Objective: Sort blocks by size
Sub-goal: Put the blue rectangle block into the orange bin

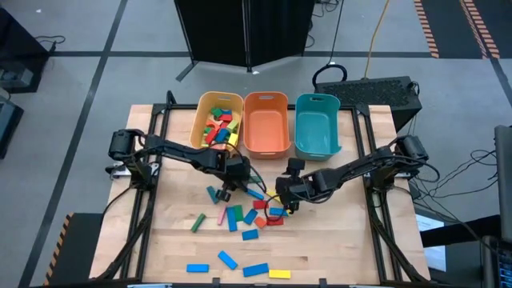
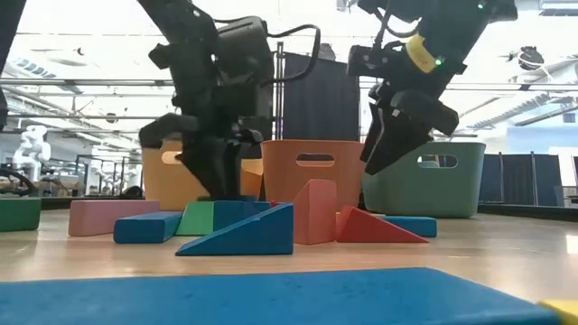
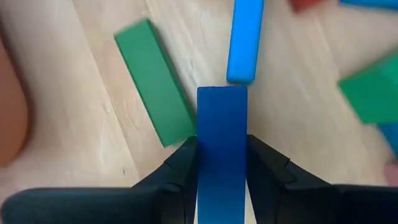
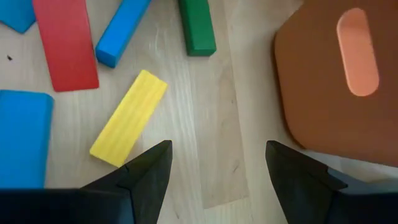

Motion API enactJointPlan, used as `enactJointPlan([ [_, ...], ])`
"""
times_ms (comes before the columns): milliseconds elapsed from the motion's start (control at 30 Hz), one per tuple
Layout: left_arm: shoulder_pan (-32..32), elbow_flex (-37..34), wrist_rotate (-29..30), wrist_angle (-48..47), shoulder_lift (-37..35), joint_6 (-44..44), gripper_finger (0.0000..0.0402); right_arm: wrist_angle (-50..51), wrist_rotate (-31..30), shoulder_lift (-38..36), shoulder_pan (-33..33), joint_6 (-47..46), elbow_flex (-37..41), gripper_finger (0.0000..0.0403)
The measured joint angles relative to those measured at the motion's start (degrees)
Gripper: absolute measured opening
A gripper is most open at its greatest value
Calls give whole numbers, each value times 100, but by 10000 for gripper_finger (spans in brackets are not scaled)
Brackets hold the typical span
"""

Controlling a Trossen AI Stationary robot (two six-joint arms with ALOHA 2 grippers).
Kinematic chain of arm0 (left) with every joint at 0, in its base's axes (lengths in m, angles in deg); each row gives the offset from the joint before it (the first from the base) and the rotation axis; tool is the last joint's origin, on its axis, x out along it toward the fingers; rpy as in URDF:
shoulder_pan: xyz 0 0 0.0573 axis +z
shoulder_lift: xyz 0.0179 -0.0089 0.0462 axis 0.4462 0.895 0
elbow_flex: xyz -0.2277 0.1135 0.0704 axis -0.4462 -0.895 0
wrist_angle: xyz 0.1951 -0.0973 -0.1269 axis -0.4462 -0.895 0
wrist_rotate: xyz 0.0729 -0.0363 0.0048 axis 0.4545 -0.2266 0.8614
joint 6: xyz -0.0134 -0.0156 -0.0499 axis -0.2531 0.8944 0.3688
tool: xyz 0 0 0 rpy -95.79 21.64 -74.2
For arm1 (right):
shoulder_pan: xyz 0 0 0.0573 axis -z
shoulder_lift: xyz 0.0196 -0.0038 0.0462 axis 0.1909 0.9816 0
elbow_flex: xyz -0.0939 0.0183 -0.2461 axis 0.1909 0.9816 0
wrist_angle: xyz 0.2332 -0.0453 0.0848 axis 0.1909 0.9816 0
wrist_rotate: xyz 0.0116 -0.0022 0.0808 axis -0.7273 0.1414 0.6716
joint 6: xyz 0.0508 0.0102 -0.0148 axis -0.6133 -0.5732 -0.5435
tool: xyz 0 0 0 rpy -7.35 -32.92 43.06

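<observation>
Dark blue bar (image 3: 221, 149); long, flat-sided

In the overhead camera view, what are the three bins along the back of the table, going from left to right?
Yellow bin → orange bin → teal bin.

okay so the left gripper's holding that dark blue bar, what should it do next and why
Probably keep lifting and carry it to a bin. In the left wrist view the left gripper has its fingers flush against both sides of the dark blue bar, which is held up off the table above a green bar and a light blue bar. A straight lift should avoid nudging them. The right gripper hangs open nearby.
</observation>
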Motion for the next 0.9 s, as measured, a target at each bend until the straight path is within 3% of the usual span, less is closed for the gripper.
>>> enactJointPlan([
  [433,136,1082,18,-741,-9,40,99,435,-166,-1,-144,-366,0,247],
  [700,606,1833,472,-1011,-11,31,99,516,-275,1,-344,-631,0,247],
  [900,1146,2190,485,-838,-13,22,99,513,-277,1,-439,-897,0,247],
])
